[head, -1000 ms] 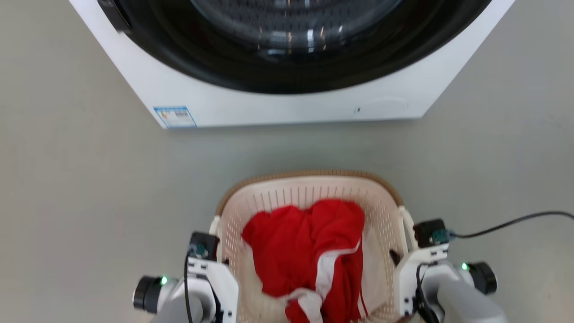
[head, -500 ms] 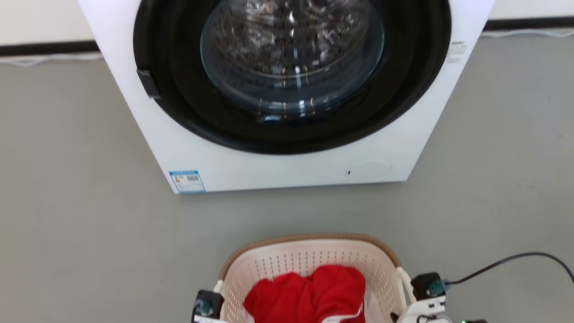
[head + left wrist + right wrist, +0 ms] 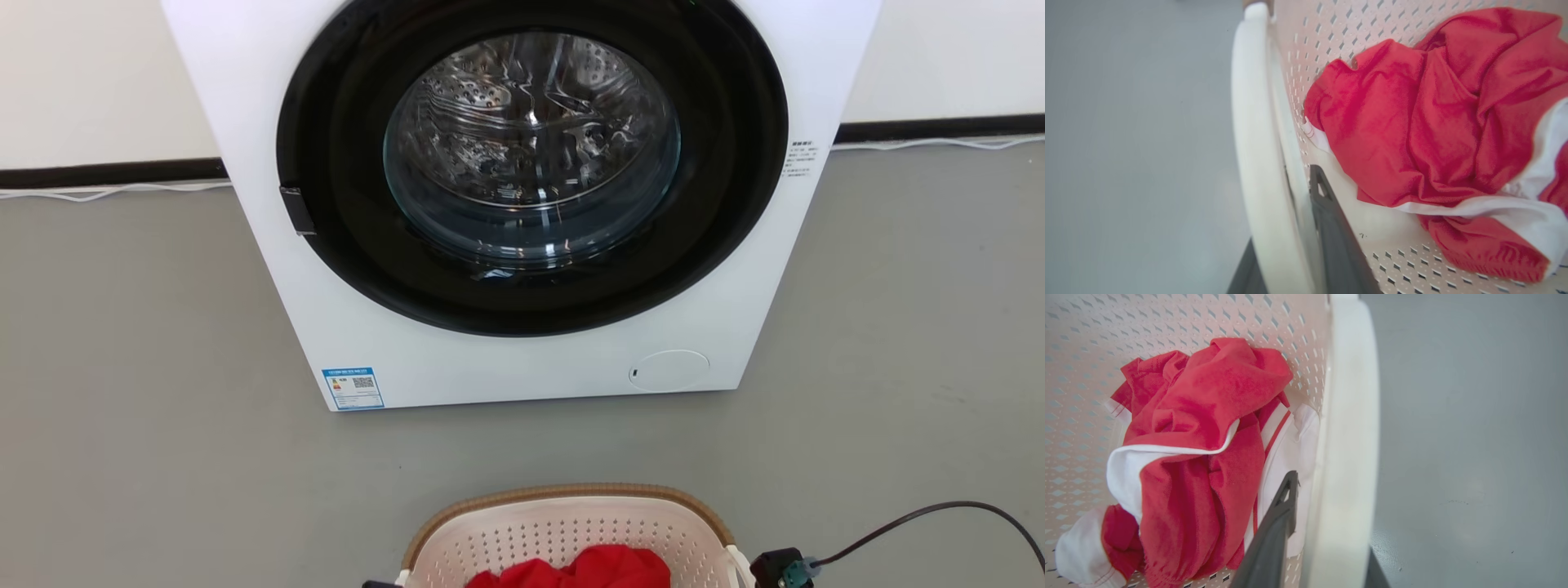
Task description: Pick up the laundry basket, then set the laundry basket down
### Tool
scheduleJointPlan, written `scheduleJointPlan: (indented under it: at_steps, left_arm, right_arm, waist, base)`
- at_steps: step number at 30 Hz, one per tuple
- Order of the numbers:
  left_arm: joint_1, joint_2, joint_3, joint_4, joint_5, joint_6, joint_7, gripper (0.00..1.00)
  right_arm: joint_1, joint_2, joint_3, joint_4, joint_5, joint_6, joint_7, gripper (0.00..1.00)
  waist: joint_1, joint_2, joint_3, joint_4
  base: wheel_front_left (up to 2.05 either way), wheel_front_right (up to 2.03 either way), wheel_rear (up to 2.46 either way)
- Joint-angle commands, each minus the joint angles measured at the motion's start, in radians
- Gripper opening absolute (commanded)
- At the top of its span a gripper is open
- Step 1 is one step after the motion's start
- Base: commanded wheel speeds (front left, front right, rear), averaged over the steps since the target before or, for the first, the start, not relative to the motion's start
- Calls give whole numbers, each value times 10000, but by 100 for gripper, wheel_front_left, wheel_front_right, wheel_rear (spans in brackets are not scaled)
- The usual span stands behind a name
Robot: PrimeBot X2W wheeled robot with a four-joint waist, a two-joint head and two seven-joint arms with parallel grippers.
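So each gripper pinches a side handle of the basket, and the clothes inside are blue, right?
Nearly. The clothes are red and white, not blue; both wrist views show it. The left gripper and right gripper do each pinch a handle of the basket.

There is one washer (image 3: 522,367) with one round door (image 3: 531,147) and one blue label (image 3: 353,387). One basket (image 3: 563,523) has two white handles, left (image 3: 1257,163) and right (image 3: 1347,457). It holds red-and-white laundry (image 3: 1412,122), piece count unclear. One black cable (image 3: 922,518) is visible, and two grippers, left (image 3: 1286,212) and right (image 3: 1331,516).
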Motion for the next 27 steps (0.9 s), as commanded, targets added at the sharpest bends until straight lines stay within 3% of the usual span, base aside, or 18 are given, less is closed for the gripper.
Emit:
scheduleJointPlan:
  at_steps: [1, 27]
  left_arm:
    - [-48, 41, -33, -252, 30, -14, -51, 0]
    - [-289, 41, -945, 57, -920, 84, -243, 0]
  right_arm:
    - [-73, 116, 379, -222, -33, 175, -14, 0]
    - [-321, 116, 1106, 14, 591, 175, -151, 0]
  waist:
    - [1, -1, -95, 65]
    - [0, -1, -214, -30]
  base:
    - [0, 0, 0]
    - [0, 0, 0]
